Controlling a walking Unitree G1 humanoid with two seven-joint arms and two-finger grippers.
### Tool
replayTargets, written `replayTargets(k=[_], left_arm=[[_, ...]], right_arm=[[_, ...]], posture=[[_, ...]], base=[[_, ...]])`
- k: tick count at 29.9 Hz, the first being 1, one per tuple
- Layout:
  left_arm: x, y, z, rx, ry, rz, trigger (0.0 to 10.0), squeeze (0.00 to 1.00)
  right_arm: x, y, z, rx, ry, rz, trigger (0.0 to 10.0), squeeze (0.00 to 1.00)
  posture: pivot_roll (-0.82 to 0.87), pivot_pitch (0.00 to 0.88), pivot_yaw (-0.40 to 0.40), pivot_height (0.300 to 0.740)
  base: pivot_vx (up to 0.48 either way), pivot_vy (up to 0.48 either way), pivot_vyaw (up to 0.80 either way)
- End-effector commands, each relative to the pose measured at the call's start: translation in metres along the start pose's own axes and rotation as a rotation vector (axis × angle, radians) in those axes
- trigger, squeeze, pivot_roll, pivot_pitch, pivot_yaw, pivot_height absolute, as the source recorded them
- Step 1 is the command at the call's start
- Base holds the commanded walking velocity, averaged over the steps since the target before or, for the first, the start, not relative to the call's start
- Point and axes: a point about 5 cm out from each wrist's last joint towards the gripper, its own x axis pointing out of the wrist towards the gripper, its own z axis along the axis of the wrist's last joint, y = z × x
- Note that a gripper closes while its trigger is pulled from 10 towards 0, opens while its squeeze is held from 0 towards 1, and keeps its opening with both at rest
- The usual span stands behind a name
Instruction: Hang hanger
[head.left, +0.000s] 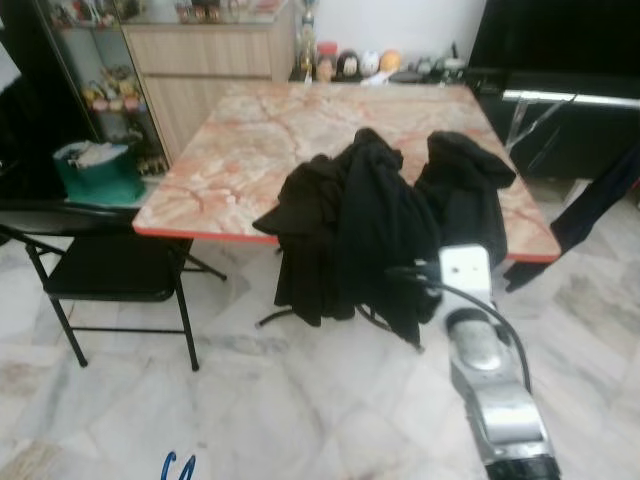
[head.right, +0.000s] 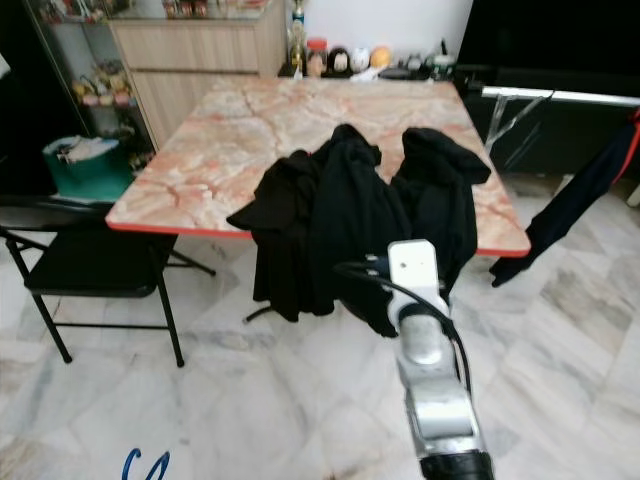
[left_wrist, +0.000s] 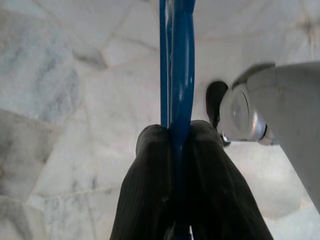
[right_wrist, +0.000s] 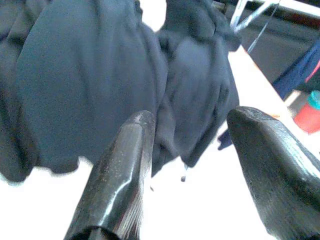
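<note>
A blue hanger (left_wrist: 176, 65) is pinched between the two black fingers (left_wrist: 150, 185) of my left gripper, which hangs low over the marble floor; the hanger's tip (head.left: 178, 466) pokes in at the bottom of the left eye view. Black garments (head.left: 370, 220) lie in a heap over the near edge of a pink marble-patterned table (head.left: 250, 130). My right arm (head.left: 480, 350) reaches forward to them. Its gripper (right_wrist: 192, 122) is open just short of the dark cloth (right_wrist: 100, 75), with nothing between the fingers.
A black folding chair (head.left: 100, 265) stands at the table's left, with a green bag (head.left: 97, 172) behind it. To the right, a metal rack rail (head.left: 570, 97) carries a hanging dark blue garment (head.left: 600, 195). A cabinet (head.left: 200, 60) stands at the back.
</note>
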Motion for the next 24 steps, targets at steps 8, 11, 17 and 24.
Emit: replayTargets(k=[8,11,17,24], left_arm=[[-0.001,0.005,-0.002,0.011,0.012,0.02,10.0,0.0],[-0.001,0.006,-0.002,0.008,0.011,0.025,10.0,0.0],[-0.001,0.007,-0.001,0.01,0.011,0.03,10.0,0.0],[-0.001,0.011,-0.001,0.024,0.013,0.034,10.0,0.0]], right_arm=[[-0.003,0.013,-0.102,0.008,0.353,0.051,10.0,0.0],[-0.01,0.018,-0.124,-0.018,0.419,0.086,10.0,0.0],[-0.03,0.022,-0.163,-0.095,0.545,0.135,10.0,0.0],[-0.068,0.035,-0.207,-0.047,0.735,0.188,10.0,0.0]], posture=[[0.04,0.0,-0.01,0.74],[0.04,0.0,-0.005,0.74],[0.05,0.0,0.005,0.74],[0.04,0.0,0.026,0.74]], base=[[-0.038,0.0,0.0],[0.0,0.0,0.0],[0.0,0.0,0.0],[0.0,0.0,0.0]])
